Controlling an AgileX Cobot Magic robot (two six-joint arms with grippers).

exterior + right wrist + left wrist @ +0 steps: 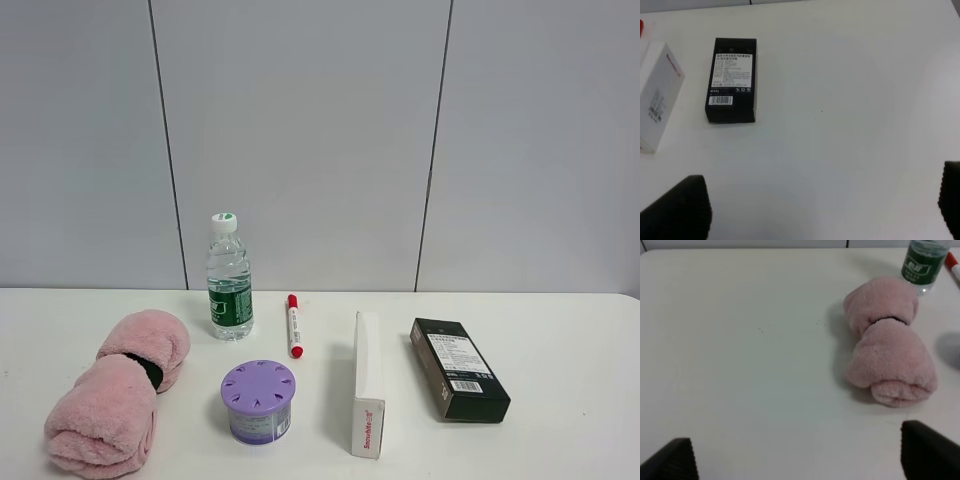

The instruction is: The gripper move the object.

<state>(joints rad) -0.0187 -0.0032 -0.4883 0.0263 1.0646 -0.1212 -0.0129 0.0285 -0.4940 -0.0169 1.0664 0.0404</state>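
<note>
The pink rolled towel (115, 400) with a black band around its middle lies at the front left of the white table, and it also shows in the left wrist view (887, 342). My left gripper (800, 460) is open and empty, above bare table well short of the towel. My right gripper (825, 205) is open and empty, above bare table away from the black box (732, 80). Neither gripper shows in the exterior high view.
A water bottle (229, 280) stands behind the towel. A purple round jar (258, 401) sits just right of the towel. A red marker (294, 325), a white box (368, 395) and a black box (458, 368) lie further right.
</note>
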